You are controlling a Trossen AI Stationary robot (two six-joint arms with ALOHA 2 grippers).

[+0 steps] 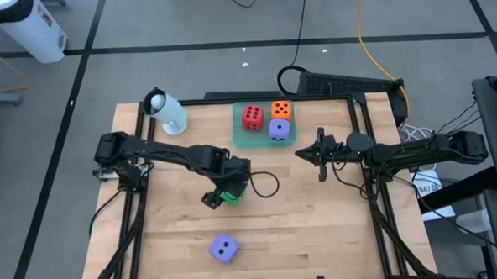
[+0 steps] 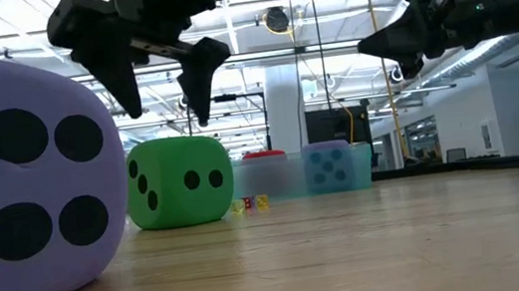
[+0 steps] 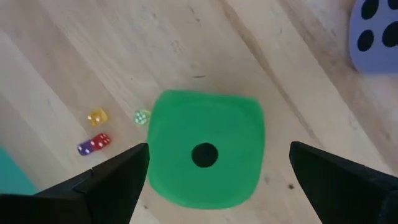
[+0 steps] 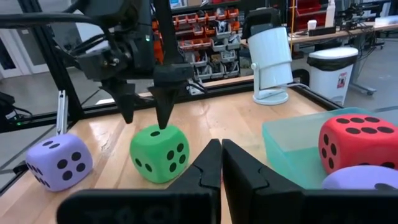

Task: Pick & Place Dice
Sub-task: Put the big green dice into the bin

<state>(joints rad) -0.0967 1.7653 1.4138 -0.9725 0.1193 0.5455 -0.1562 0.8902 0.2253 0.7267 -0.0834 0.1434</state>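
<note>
Success hinges on the wide-open, empty left gripper [image 3: 214,180] descending squarely astride the green die [image 3: 205,154] before closing, right gripper [image 4: 221,163] waiting shut

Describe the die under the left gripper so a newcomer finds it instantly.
On the wooden table, look near the middle, below the green tray. There the open left gripper hangs above the green die, the only green cube; tiny dice lie beside it.
</note>
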